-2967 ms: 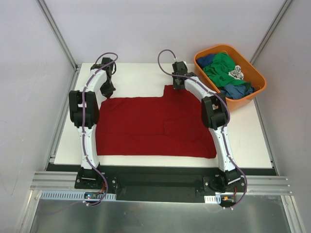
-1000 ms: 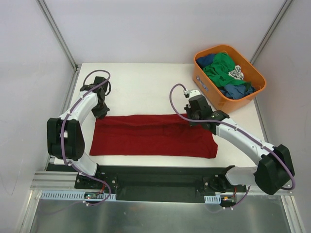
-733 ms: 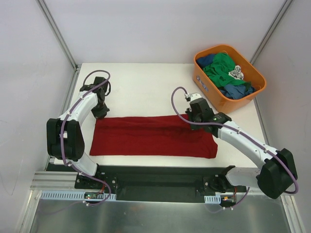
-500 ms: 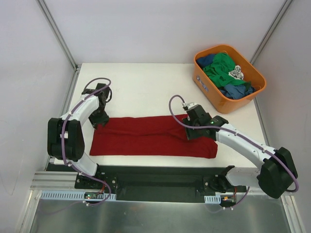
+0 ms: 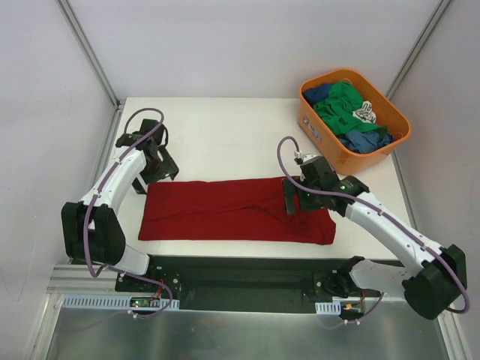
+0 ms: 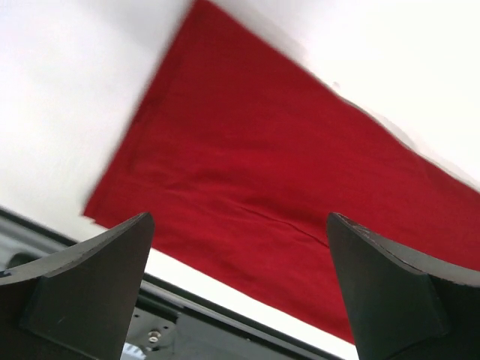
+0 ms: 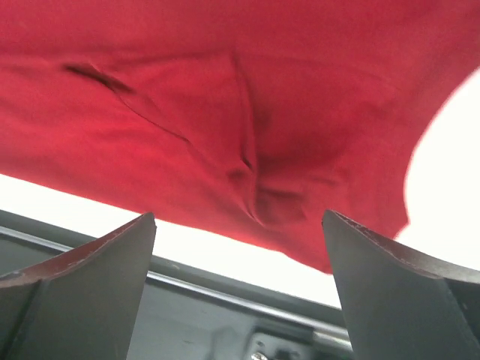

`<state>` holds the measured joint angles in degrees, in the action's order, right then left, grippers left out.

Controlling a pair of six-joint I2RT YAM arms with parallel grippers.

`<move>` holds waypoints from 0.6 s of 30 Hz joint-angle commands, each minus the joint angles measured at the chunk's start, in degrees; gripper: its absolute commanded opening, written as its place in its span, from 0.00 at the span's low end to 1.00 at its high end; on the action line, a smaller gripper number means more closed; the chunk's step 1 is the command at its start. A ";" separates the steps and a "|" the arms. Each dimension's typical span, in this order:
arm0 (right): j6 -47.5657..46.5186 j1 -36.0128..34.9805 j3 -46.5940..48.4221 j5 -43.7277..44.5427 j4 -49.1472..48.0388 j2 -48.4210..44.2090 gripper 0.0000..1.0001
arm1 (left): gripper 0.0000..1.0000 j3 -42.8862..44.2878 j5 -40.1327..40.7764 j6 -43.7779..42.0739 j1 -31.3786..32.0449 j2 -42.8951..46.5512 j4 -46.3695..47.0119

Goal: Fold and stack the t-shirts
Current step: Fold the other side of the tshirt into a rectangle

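The left arm reaches forward along the left side of the bench (image 5: 225,131), elbow low near its base. The left hand (image 5: 160,169) hangs above the far left corner of the red shirt (image 5: 232,210). In its wrist view the fingers (image 6: 90,281) are spread wide with nothing between them, and the cloth lies clear below.

The right arm bends out to the right, and its forearm runs back leftward. The right hand (image 5: 294,199) is over the right part of the red shirt, near its far edge. It too is fully open and empty, and its wrist view shows creased cloth beneath.

The red shirt lies folded into a long band across the near half of the bench, running left to right between the arms.

At the far right corner stands an orange tub (image 5: 321,142), close to the right hand. It holds a green shirt (image 5: 341,101), a blue shirt (image 5: 364,140) and a small black-and-white cloth (image 5: 365,112).
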<state>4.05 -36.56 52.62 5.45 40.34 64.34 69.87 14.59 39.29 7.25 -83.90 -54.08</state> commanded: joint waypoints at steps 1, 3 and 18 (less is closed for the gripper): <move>1.92 2.98 1.78 -12.03 -9.90 7.36 0.97 | 0.99 1.24 -10.54 -2.46 2.85 -4.42 6.53; 1.40 3.60 3.61 -13.80 -10.80 12.18 0.97 | 0.99 1.24 -10.81 -2.64 3.30 -7.66 6.89; -3.52 3.95 3.02 -21.61 -11.33 25.23 0.97 | 0.99 -3.16 -6.59 -2.55 3.30 -13.22 7.33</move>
<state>2.94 -32.71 55.66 -10.13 30.70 89.86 66.48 6.50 37.19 10.68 -97.41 -46.19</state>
